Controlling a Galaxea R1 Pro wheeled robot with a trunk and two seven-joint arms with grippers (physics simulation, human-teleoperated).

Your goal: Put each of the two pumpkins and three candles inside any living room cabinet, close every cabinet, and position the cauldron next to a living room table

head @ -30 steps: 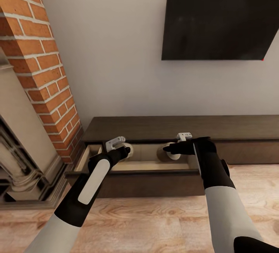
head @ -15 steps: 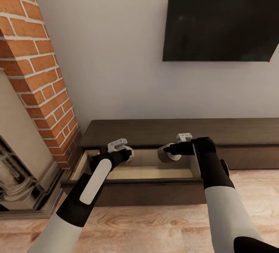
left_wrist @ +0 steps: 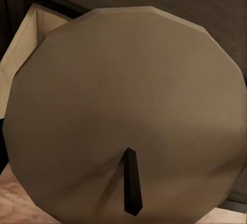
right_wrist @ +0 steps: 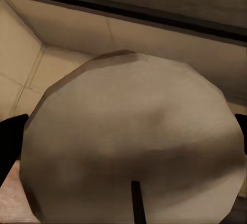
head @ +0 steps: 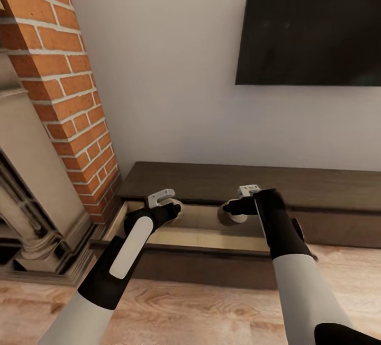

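The cabinet is a long, low dark-brown console against the wall, with its left drawer pulled out and showing a tan inside. My left gripper hovers over the drawer's left part, shut on a candle. Its pale round top and dark wick face the left wrist camera. My right gripper hangs over the drawer's right part, shut on a second candle. That candle sits between black fingertips above the drawer floor. No pumpkins or cauldron are in view.
A red brick chimney and a stone fireplace surround stand left of the cabinet. A black TV hangs on the white wall above it. Light wood floor lies in front of the drawer.
The whole picture has shifted to the right, so the camera has moved. Both grippers stay over the open drawer, each still holding its candle.
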